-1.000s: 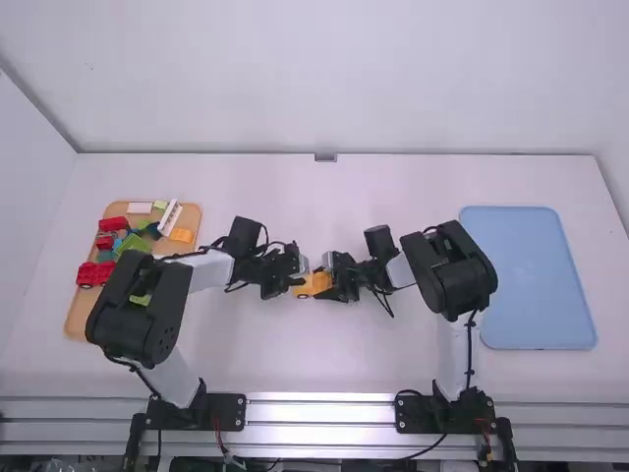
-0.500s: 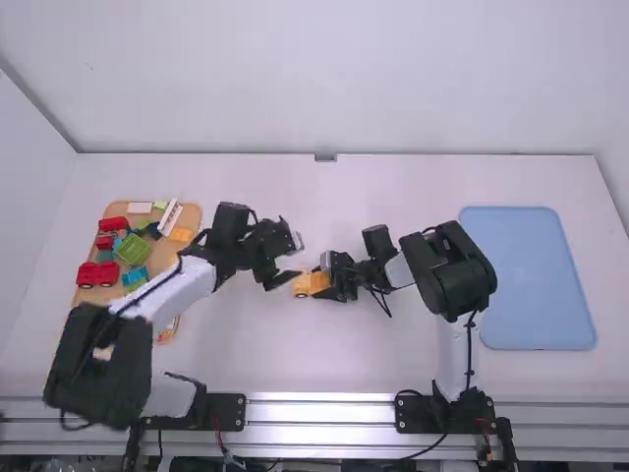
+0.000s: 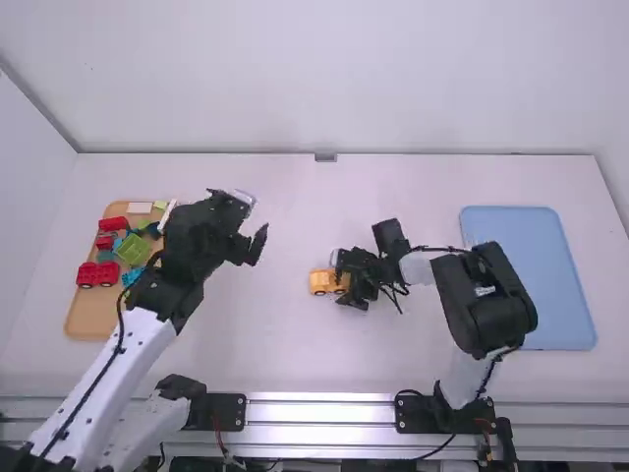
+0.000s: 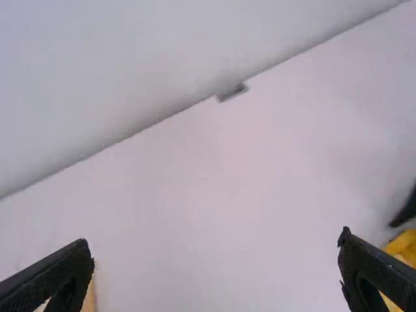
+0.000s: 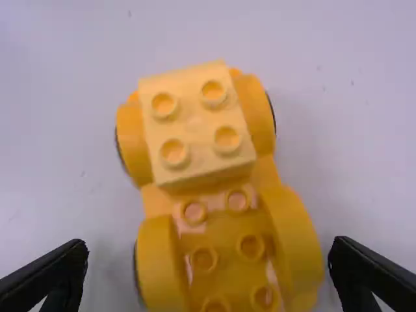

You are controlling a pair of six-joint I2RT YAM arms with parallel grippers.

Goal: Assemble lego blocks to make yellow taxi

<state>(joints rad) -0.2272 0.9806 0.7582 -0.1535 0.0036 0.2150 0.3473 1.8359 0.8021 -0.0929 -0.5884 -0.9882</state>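
We find the right gripper (image 3: 341, 282) with jaws spread, the smooth plastic yellow car (image 5: 234, 224) between them; its paler square block (image 5: 195, 123), four-studded, sits ahead. We note the left gripper (image 3: 257, 243), jaws spread, above the bench (image 3: 265, 344).

My feed is bright and evenly lit, with faint soft shadows and both wrist views a little blurred.

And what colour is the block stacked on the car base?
The block is pale yellow, clearest in the right wrist view.
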